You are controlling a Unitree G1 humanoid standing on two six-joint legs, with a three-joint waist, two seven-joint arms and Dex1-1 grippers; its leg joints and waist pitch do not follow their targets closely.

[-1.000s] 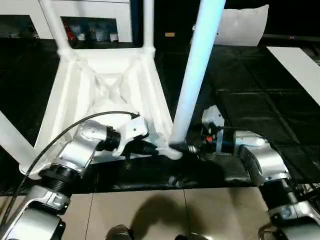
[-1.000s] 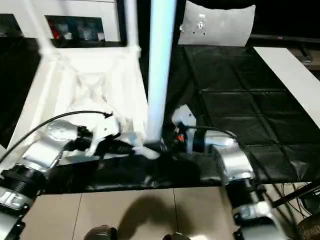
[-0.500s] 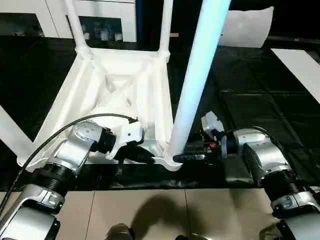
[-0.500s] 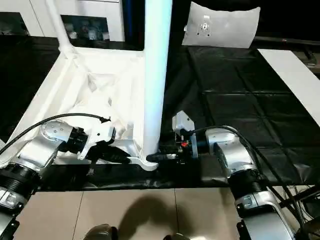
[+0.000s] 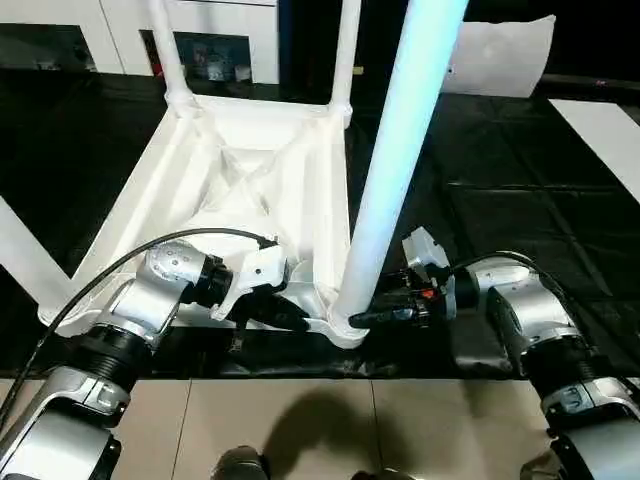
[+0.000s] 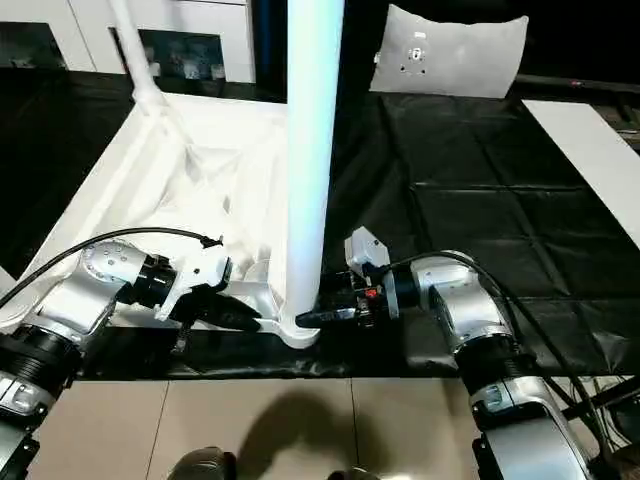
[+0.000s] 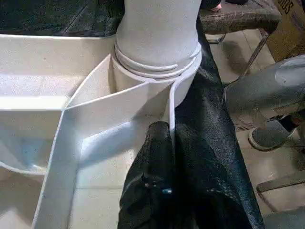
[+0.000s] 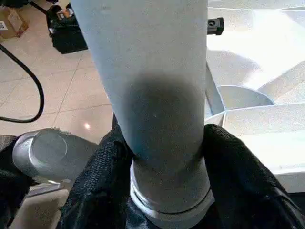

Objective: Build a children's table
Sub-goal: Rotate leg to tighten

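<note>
At the workbench's near edge, our right gripper is clamped around the base of the nearest leg, which stands upright in its corner socket. Our left gripper pinches the upturned table top's rim just beside that socket. Two legs rise from the far corners.

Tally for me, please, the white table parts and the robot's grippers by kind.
Table legs: 4 (near-right leg, far-right leg, far-left leg, near-left leg)
Table top: 1
Grippers: 2 (left gripper, right gripper)
Total: 7
</note>
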